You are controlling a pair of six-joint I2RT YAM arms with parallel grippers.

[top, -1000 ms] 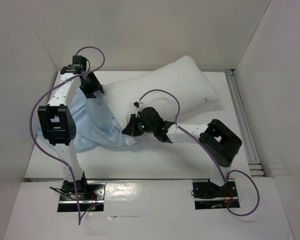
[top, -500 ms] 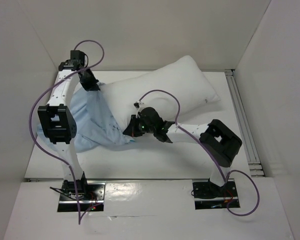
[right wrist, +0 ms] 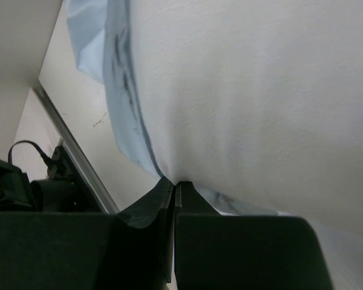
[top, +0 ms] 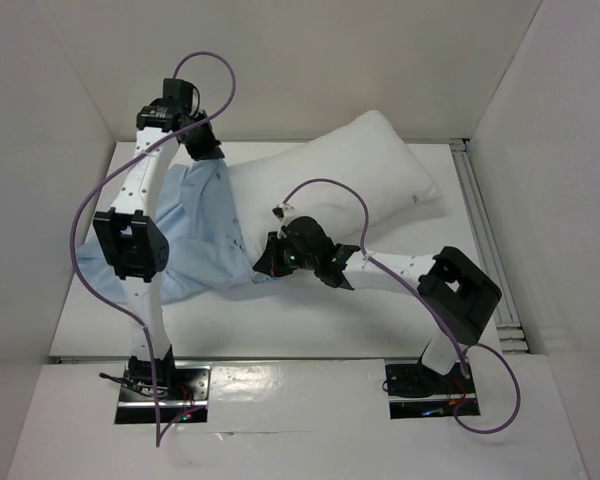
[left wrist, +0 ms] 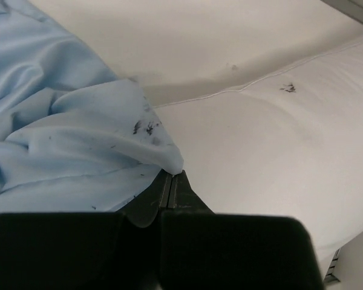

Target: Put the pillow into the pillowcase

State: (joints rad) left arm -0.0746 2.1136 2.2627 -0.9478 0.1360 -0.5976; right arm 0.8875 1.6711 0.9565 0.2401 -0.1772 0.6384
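Note:
The white pillow [top: 360, 170] lies slanted across the back of the table, its near-left end against the light blue pillowcase [top: 195, 235]. At the back left, my left gripper [top: 208, 152] is shut on the pillowcase's far edge. In the left wrist view the gripper [left wrist: 171, 175] pinches a blue fabric corner [left wrist: 163, 154] beside the pillow [left wrist: 260, 139]. My right gripper [top: 265, 262] is shut on the pillowcase's near edge where it meets the pillow. In the right wrist view the gripper [right wrist: 172, 183] grips blue cloth [right wrist: 118, 78] under the pillow [right wrist: 248, 90].
White enclosure walls close in on the left, back and right. A metal rail [top: 485, 240] runs along the table's right edge. Purple cables [top: 325, 185] loop above both arms. The arm bases [top: 160, 385] sit on the near edge.
My left gripper closed on the pillowcase edge and pulled it toward the back right, spreading the cloth. The right arm's elbow shifted slightly right; its gripper stays shut at the same spot.

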